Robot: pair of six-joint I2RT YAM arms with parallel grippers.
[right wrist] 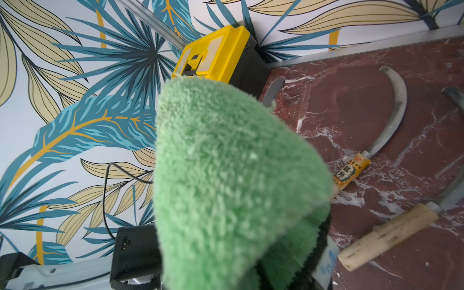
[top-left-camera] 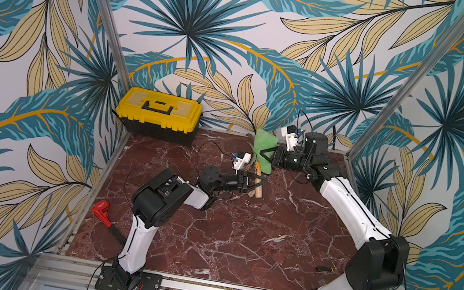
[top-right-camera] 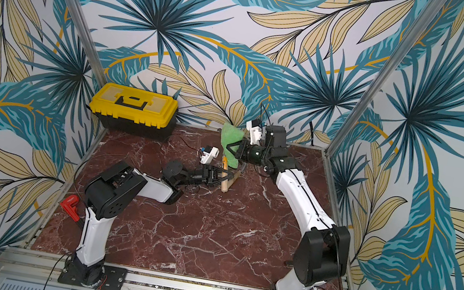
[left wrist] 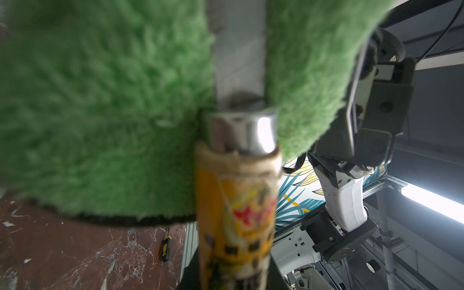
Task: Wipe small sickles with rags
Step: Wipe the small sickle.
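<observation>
Now my left gripper [top-left-camera: 257, 183] clamps one labelled sickle [left wrist: 237, 175] by its stiff wooden handle [left wrist: 234, 226]; just beyond it, my right gripper [top-left-camera: 263, 153] pinches the soft, light rag [top-left-camera: 264, 140] around the thin, sharp blade [left wrist: 238, 62].

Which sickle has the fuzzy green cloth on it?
The sickle in the left pincer: the green cloth folds round its blade. The other labelled sickle and the plain-handled sickle lie bare on the table.

The rag [top-left-camera: 263, 140] is green, the table [top-left-camera: 240, 237] dark-red marble veined white, the toolbox [top-left-camera: 159, 109] yellow over black.
</observation>
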